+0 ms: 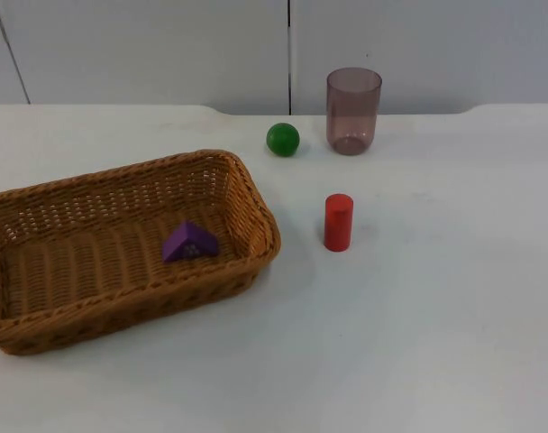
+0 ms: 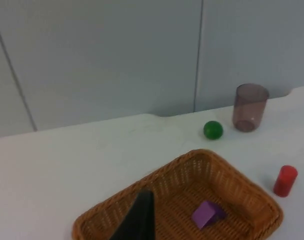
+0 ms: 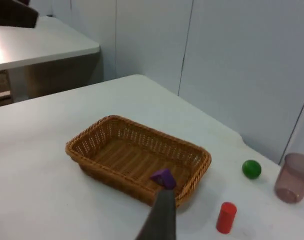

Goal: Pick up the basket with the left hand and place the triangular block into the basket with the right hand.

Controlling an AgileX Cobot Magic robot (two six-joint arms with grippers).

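The wicker basket (image 1: 121, 248) sits on the white table (image 1: 418, 343) at its left edge, with its long axis running from the near left edge up toward the table's middle. The purple triangular block (image 1: 189, 242) lies inside it, near the right end wall, apex up, its long edge roughly along the basket's length. The near half of the table and the whole right side lie open. Just beside the basket's right end stands a red cylinder (image 1: 338, 222), upright. Farther back, near the far edge by the grey partition wall (image 1: 166, 45), sit a green ball (image 1: 282, 139) and an upright translucent purple cup (image 1: 352, 111), close together but apart. No writing can be made out anywhere. The left gripper (image 2: 139, 220) hangs above the basket, the right gripper (image 3: 162, 217) nearer its side; I cannot tell how the fingers of either are set.
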